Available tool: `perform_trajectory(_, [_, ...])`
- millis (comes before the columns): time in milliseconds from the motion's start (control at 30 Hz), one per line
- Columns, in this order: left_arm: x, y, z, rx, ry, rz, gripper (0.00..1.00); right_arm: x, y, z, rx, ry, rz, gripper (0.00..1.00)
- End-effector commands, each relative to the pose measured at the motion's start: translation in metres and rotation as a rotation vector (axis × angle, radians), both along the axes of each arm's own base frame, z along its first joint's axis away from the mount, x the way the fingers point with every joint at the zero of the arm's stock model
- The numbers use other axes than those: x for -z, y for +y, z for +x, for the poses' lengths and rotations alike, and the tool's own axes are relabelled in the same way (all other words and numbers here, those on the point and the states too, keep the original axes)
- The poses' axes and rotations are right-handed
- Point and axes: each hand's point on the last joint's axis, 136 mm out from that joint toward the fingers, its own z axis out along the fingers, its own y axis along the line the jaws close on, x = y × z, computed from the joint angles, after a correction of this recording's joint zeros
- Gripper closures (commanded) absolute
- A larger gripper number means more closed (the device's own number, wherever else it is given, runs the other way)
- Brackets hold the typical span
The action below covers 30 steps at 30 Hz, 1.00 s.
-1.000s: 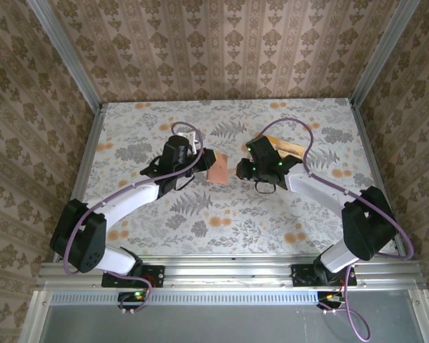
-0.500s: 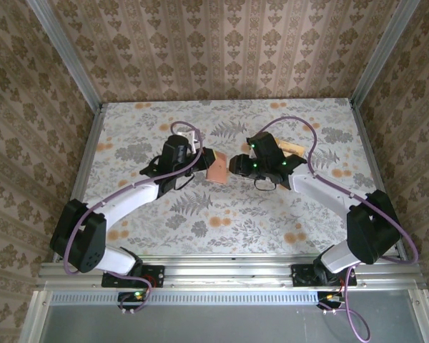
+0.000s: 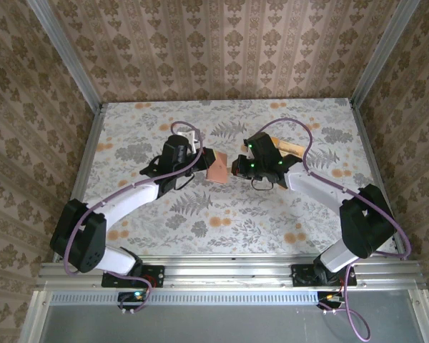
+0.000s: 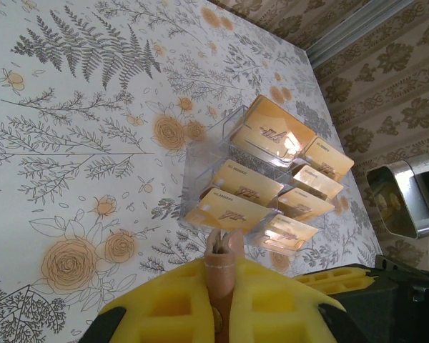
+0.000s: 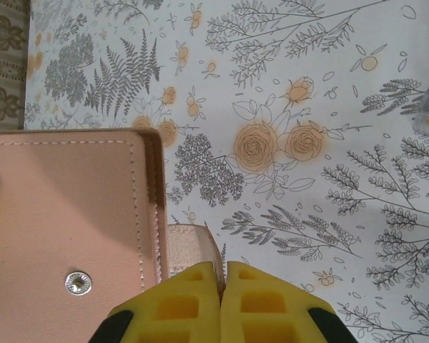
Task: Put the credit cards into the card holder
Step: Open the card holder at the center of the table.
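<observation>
Card holder (image 3: 218,170) mid-table, between 2 grippers. Left gripper (image 4: 222,282) clenched on its edge. Right gripper (image 5: 222,286) fingers pressed together on holder's pale strap, holder body to their left. Credit cards (image 4: 261,182) in clear tray (image 4: 200,153), beyond left gripper.

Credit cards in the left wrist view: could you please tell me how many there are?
7 credit cards, all in the clear tray: three down its left side, four down its right. More may lie hidden under these.
</observation>
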Motion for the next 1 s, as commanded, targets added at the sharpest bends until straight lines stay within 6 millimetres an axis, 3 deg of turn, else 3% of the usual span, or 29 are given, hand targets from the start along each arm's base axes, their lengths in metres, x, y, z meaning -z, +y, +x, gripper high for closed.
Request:
perform_trajectory(0, [-0.007, -0.003, 0.007, 0.007, -0.044, 0.004, 1.0, -0.017, -0.004, 0.0, 0.005, -0.027, 0.036, 1.0])
perform_trajectory(67, [0.004, -0.001, 0.008, 0.006, -0.031, 0.023, 0.96, -0.023, -0.006, -0.002, 0.002, -0.032, 0.043, 1.0])
perform_trajectory(233, [0.039, 0.008, 0.015, -0.012, 0.019, 0.07, 0.55, -0.048, -0.006, -0.008, -0.01, -0.062, 0.078, 1.0])
perform_trajectory(333, [0.059, 0.015, 0.019, -0.027, 0.046, 0.094, 0.38, -0.062, -0.002, -0.011, -0.019, -0.074, 0.114, 1.0])
perform_trajectory(500, [0.086, 0.019, 0.024, -0.024, 0.098, 0.114, 0.32, -0.067, 0.018, -0.017, -0.051, -0.062, 0.149, 1.0])
perform_trajectory(667, [0.105, 0.031, 0.032, -0.035, 0.141, 0.143, 0.31, -0.045, 0.031, -0.021, -0.056, -0.023, 0.141, 1.0])
perform_trajectory(800, [0.109, 0.043, 0.033, -0.048, 0.154, 0.162, 0.31, -0.027, 0.034, -0.023, -0.051, 0.01, 0.156, 1.0])
perform_trajectory(967, [0.108, 0.056, 0.025, -0.056, 0.159, 0.196, 0.3, -0.019, 0.034, -0.026, -0.073, 0.027, 0.151, 1.0])
